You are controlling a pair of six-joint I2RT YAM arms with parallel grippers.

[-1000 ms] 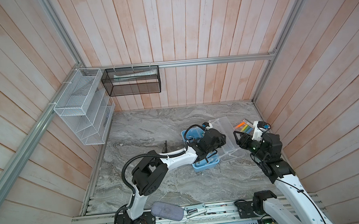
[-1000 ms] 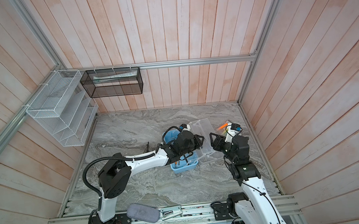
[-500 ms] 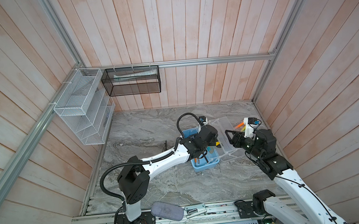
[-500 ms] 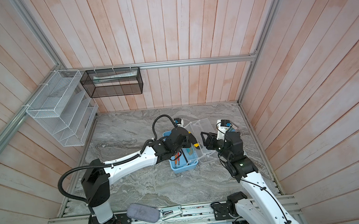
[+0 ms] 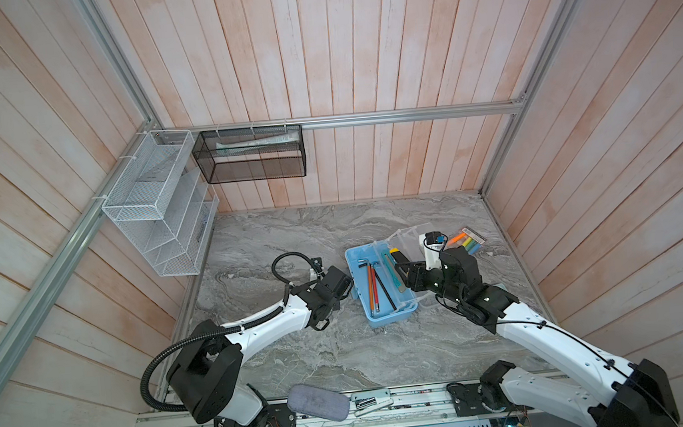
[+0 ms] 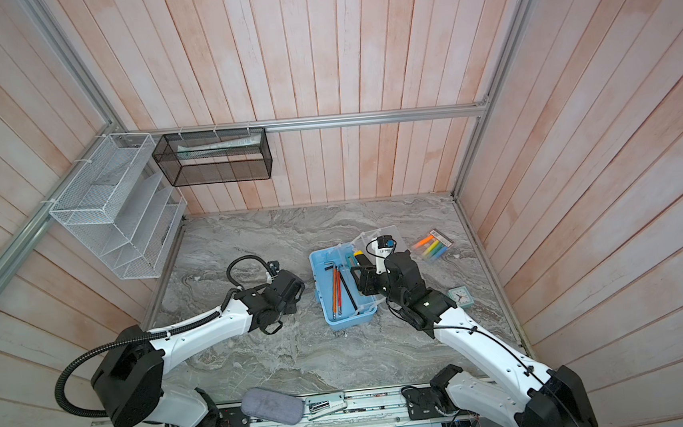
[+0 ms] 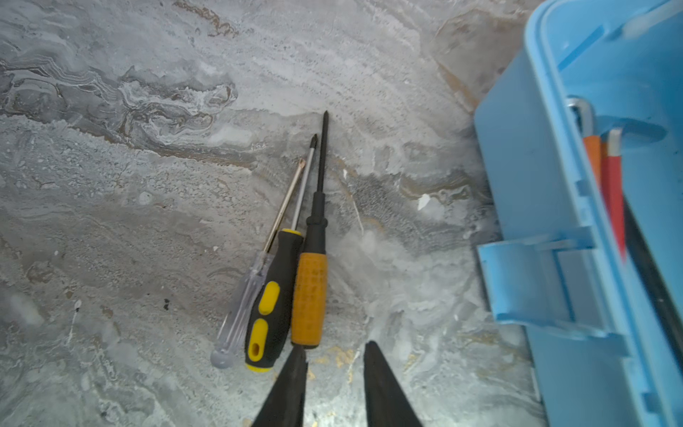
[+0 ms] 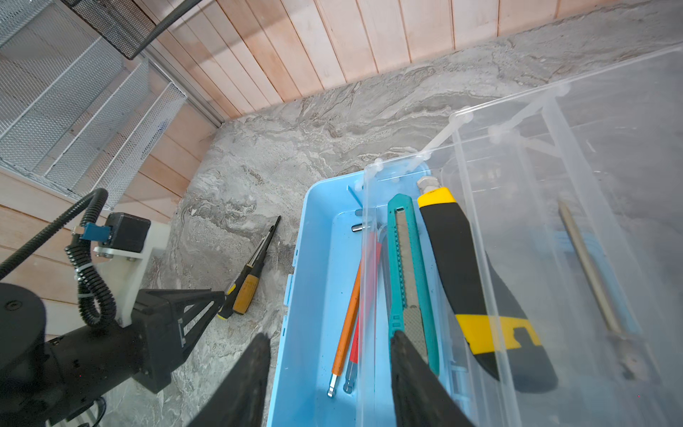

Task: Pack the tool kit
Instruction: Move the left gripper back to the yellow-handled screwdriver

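Observation:
The tool kit's light-blue box (image 5: 354, 263) stands open in both top views, with its clear lid (image 5: 406, 236) swung back to the right. Inside lie orange, red and black hex keys (image 8: 345, 314), a teal knife (image 8: 406, 266) and the yellow-black utility knife (image 8: 454, 258). Three screwdrivers (image 7: 292, 266) lie side by side on the table, left of the box. My left gripper (image 7: 334, 355) hangs open near their handles, holding nothing. Over the box, my right gripper (image 8: 329, 344) is open, one finger outside the left wall and one above the teal knife.
A pack of coloured markers (image 5: 465, 242) lies right of the lid, and a small teal clock (image 6: 459, 295) sits beside the right arm. A grey pouch (image 5: 317, 402) rests on the front rail. A white wire rack (image 5: 156, 208) and a black mesh basket (image 5: 250, 155) hang on the walls.
My left gripper has drawn back leftward out of the box and now hangs over the table by the screwdrivers. My right gripper has moved left, from near the markers to over the box.

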